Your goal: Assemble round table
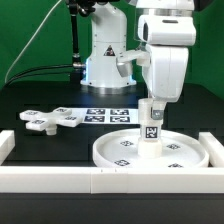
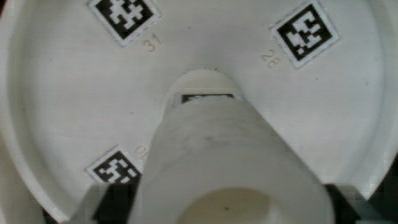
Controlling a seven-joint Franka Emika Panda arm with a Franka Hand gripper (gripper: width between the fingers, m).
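The large rimmed round disc (image 1: 150,152) lies flat on the black table near the front, tags up. My gripper (image 1: 151,103) is shut on the short cylinder leg (image 1: 151,124) and holds it upright over the disc's middle; its lower end is at the disc surface. In the wrist view the leg (image 2: 217,140) runs down between my dark fingers (image 2: 121,200) onto the disc (image 2: 196,40). The flat cross-shaped base (image 1: 50,119) lies on the table at the exterior view's left, apart from the disc.
The marker board (image 1: 108,114) lies behind the disc. A long white border rail (image 1: 110,180) runs along the front and turns up at both ends. The robot's base (image 1: 105,60) stands at the back.
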